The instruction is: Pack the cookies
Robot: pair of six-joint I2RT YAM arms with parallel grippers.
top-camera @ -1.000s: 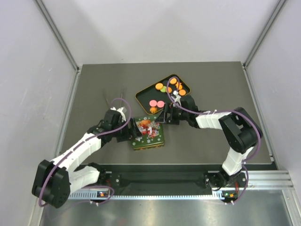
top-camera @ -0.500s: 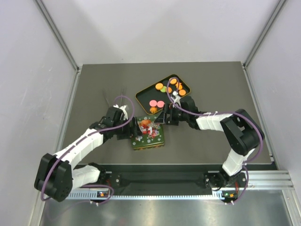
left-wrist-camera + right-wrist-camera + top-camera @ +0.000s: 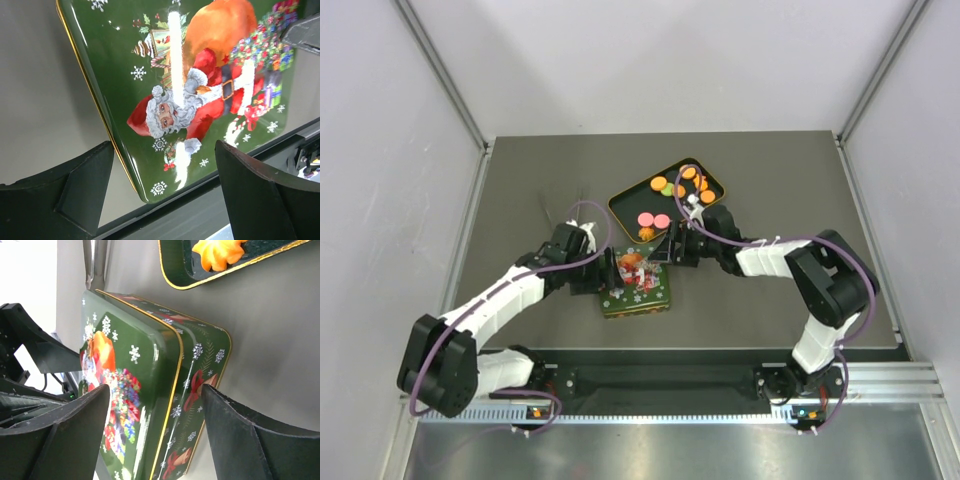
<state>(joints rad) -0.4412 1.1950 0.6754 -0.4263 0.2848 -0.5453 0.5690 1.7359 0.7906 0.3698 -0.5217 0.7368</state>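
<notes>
Left arm is swinging in closer to the tin than a second ago, and the right fingers are narrowing slightly. Left end effector (image 3: pixel 159 152) is sitting spread wide, straddling the near corner of the Santa lid (image 3: pixel 200 75); I can't tell whether either finger is touching it. Right end effector (image 3: pixel 155 395) is also standing spread, facing the opposite corner, with no clear contact showing. Lid is lying over the tin (image 3: pixel 645 297) and is looking seated square on it. Tin is resting mid-tabletop (image 3: pixel 520 180) between both arms. Cookies (image 3: pixel 645 218), orange, pink and green, are sitting in the open tray (image 3: pixel 628 203) just behind the tin, beside the right wrist.
</notes>
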